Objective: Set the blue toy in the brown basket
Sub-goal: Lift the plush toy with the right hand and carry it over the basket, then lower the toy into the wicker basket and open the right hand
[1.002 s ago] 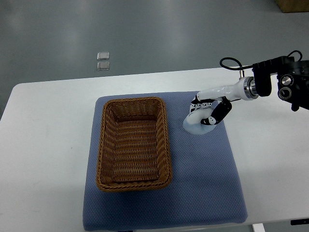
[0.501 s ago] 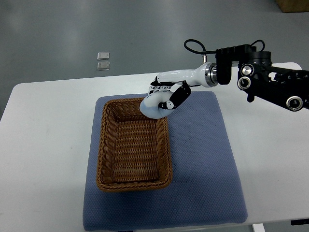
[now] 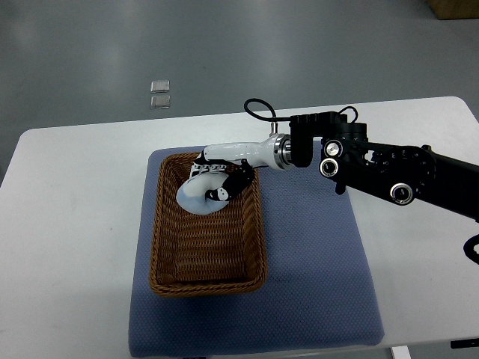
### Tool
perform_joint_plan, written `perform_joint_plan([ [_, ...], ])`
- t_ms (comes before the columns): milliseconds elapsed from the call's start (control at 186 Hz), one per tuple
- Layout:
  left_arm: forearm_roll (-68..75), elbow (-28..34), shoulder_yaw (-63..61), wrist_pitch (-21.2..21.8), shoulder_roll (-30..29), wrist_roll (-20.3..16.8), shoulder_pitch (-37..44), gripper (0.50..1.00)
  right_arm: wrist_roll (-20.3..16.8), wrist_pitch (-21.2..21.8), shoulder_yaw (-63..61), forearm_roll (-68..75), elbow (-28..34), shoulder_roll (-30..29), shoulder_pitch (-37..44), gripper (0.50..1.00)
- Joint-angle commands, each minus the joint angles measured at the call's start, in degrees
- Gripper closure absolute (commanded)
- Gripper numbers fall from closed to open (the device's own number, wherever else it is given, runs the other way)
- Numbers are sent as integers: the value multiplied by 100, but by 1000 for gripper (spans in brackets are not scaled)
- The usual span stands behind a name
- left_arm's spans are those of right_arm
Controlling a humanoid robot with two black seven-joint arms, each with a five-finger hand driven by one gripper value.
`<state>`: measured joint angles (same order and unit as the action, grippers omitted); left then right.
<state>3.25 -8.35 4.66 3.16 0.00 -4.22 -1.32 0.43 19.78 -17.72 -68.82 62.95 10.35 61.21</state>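
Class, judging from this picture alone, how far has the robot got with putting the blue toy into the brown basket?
Done: the right hand has grasped the blue toy and holds it over the brown basket, at its far end. In hand: the toy, fingers closed around it. Left: releasing it inside.

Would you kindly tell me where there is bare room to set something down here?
Free: the blue mat right of the brown basket, and the basket's near half. Crowded: its far end, where the right hand holds the blue toy.
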Motion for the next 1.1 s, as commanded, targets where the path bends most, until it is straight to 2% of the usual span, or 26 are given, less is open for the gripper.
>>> perform_joint_plan([
  [0, 0, 0, 0, 0, 0, 0, 0, 500, 1, -27, -4, 1, -2, -86, -92, 924],
  [296, 0, 0, 0, 0, 0, 0, 0, 500, 1, -27, -4, -8, -20, -288, -303, 852],
  [415, 0, 0, 0, 0, 0, 0, 0, 500, 1, -159, -4, -8, -37, -323, -329, 746],
  [512, 0, -9, 0, 0, 0, 0, 0, 500, 1, -185, -4, -8, -63, -323, -338, 716],
  [711, 0, 0, 0, 0, 0, 0, 0, 500, 9, -194, -4, -8, -63, -305, -373, 701],
  [771, 0, 0, 0, 0, 0, 0, 0, 500, 9, -194, -4, -8, -63, -297, -364, 677],
  [851, 0, 0, 0, 0, 0, 0, 0, 500, 18, -185, -13, 1, -55, -261, -364, 668],
  [889, 0, 0, 0, 0, 0, 0, 0, 500, 18, -194, -30, 9, -63, -244, -356, 646],
  [992, 0, 0, 0, 0, 0, 0, 0, 500, 44, -194, -373, 53, -63, -244, -338, 636],
  [1029, 0, 0, 0, 0, 0, 0, 0, 500, 53, -194, -540, 62, -63, -244, -347, 599],
  [1094, 0, 0, 0, 0, 0, 0, 0, 500, 62, -229, -759, 80, -72, -244, -364, 597],
])
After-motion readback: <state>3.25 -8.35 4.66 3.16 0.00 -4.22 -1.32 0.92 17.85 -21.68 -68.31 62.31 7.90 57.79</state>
